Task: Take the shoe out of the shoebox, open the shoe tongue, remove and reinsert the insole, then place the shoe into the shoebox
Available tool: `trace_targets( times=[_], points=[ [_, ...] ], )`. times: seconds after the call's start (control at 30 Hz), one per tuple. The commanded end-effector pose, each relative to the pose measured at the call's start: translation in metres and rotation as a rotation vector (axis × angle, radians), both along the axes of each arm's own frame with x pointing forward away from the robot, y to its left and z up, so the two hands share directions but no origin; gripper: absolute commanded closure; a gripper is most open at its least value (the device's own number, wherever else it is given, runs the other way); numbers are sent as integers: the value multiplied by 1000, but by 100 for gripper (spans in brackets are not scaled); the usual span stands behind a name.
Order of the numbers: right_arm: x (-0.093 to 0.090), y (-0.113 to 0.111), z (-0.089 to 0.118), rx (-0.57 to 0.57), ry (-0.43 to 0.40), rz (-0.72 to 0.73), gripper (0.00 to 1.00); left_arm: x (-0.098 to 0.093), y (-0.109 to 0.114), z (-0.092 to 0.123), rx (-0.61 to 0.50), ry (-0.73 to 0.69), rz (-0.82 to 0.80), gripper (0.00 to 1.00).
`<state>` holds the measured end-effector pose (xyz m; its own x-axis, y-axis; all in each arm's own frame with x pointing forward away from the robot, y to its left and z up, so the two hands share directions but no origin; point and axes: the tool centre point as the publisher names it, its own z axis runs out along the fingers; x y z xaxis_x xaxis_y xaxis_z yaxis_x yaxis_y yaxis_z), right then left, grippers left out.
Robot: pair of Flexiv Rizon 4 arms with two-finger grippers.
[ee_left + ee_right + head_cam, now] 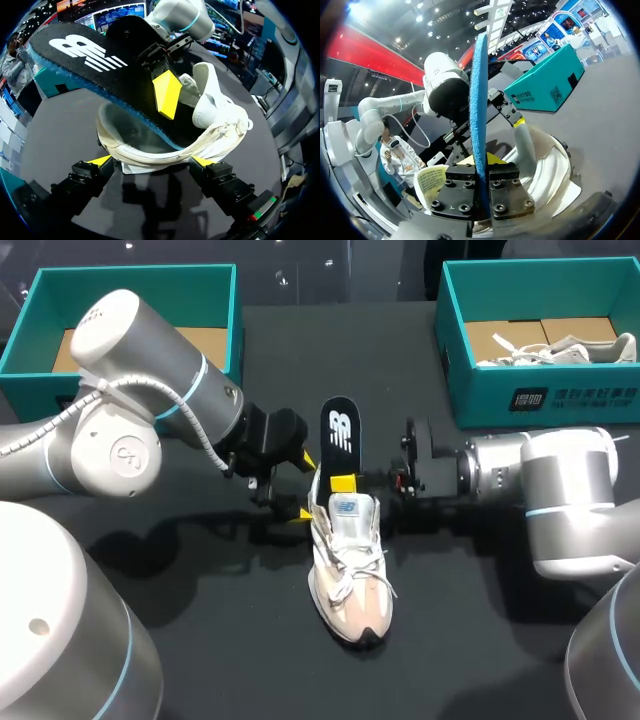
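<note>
Insole [340, 428] handling is the step in hand. The black insole stands steeply out of the heel opening of the shoe [350, 580], with its front end down inside and its printed end in the air above the heel. The right gripper [345, 483] is clamped on the insole just above the shoe's collar, one finger on each face, and I judge that this pinch across the thin sheet lets it steer the insole along the shoe. The left gripper [303, 487] sits at the shoe's heel on the opposite side. Its two yellow tips look pressed on the heel from two sides, probably so the shoe neither lifts nor slides with the insole. The tongue [210, 95] stands up at the front of the opening, just in front of the insole. The shoe lies on the table [480, 640] with its toe toward the robot, outside both boxes. The left shoebox [130, 280] is well off beyond its heel, and the right shoebox [540, 400] holds a second shoe [560, 352]. Whether the insole is coming out or going back in cannot be told.
</note>
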<state>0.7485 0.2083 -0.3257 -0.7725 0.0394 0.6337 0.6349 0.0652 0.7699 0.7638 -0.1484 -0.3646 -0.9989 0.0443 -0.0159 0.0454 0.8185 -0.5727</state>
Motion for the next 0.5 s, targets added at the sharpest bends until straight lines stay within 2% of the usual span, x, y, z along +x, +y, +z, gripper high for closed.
trace_targets(
  times=[0.03, 0.17, 0.2, 0.3, 0.5],
  points=[
    [-6, 1, -2, -23, 25, 1, 100, 0, 0, 0, 1, -1, 0, 0],
    [-4, 4, 1, -26, 18, 6, 98, 0, 0, 0, 1, -1, 0, 0],
    [-2, 4, 4, -26, 10, 8, 80, 0, 0, 0, 1, -1, 0, 0],
    [2, 7, 12, -26, -18, 16, 68, 0, 0, 0, 1, -1, 0, 0],
    [13, 9, 26, -24, -62, 39, 69, 0, 0, 0, 1, -1, 0, 0]
  ],
)
